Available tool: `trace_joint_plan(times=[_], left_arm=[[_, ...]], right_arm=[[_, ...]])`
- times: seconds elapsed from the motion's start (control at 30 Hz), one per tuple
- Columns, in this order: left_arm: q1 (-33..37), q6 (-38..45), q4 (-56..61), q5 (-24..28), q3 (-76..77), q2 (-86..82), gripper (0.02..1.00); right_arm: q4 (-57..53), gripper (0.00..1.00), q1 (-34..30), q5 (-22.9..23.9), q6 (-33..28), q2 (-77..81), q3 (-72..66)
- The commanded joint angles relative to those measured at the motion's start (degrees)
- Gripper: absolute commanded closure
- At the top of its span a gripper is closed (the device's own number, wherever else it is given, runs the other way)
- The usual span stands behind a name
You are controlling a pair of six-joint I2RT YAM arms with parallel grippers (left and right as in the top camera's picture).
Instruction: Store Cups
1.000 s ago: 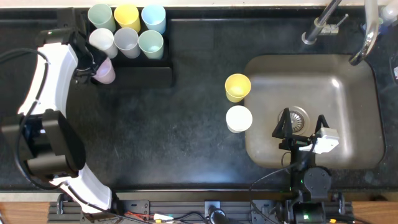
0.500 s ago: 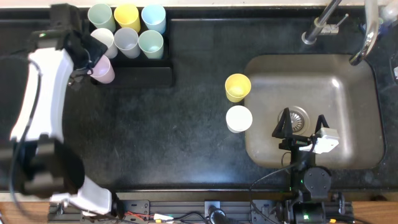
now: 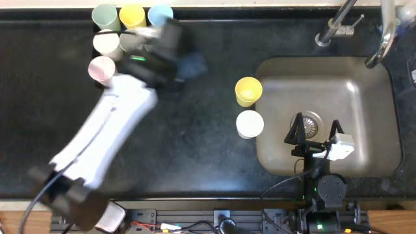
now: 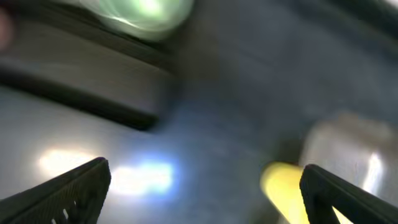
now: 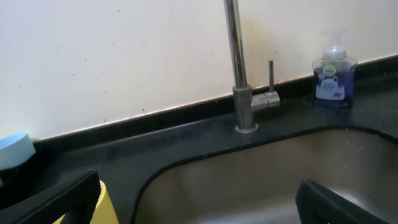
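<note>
**A:** Reading from the largest part to the smallest, what lies where?

**B:** The black worktop [image 3: 195, 149] has a steel sink [image 3: 364, 97] set in at the right. The left arm [image 3: 110, 130] lies slantwise across the worktop. The left gripper [image 4: 205, 169] is above bare surface between the black rack [image 4: 93, 87] and the sink, with its fingers apart and nothing between them. The right gripper [image 3: 316, 123] hangs over the sink drain, its fingers likewise spread and empty.

**A:** And the cups?

**B:** The green cup [image 3: 105, 14] stands at the back of the rack with others. The pink cup [image 3: 101, 67] stands at the rack's left edge, and I cannot tell whether it sits in a slot. Two cups are unstored. The yellow cup [image 3: 247, 91] and the white cup [image 3: 249, 123] stand upright on the worktop just beside the sink's left rim, close to each other.

**A:** Which step is in hand, and how is it done well?

**B:** Judged from the layout, the left arm is fetching the yellow cup. It should keep the fingers wide until they bracket the cup wall. It should come in from the rack side, away from the white cup, so that its neighbour is not knocked towards the sink. The grip should be gentle, since a thin wall is likely to flex. The cup should be lifted straight up before it is carried to a free slot
</note>
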Motion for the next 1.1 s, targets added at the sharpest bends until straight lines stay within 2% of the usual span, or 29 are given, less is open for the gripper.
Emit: trace_joint_plan(times=[0.03, 0.17, 0.37, 1.1], left_arm=[[-7.67, 0.83, 3.04, 1.05, 1.29, 5.38, 0.018], [-10.40, 0.83, 3.19, 3.69, 2.84, 8.28, 0.018], [-12.22, 0.83, 3.21, 3.91, 4.59, 10.78, 0.018], [-11.02, 0.81, 3.10, 4.79, 5.68, 17.09, 0.036]], right_arm=[[0.35, 0.003, -0.39, -0.35, 0.22, -0.44, -0.74], [0.35, 0.005, -0.39, -0.35, 0.22, -0.44, -0.74], [0.35, 0.003, -0.39, -0.35, 0.22, -0.44, -0.74], [0.35, 0.003, -0.39, -0.33, 0.22, -0.44, -0.74]])
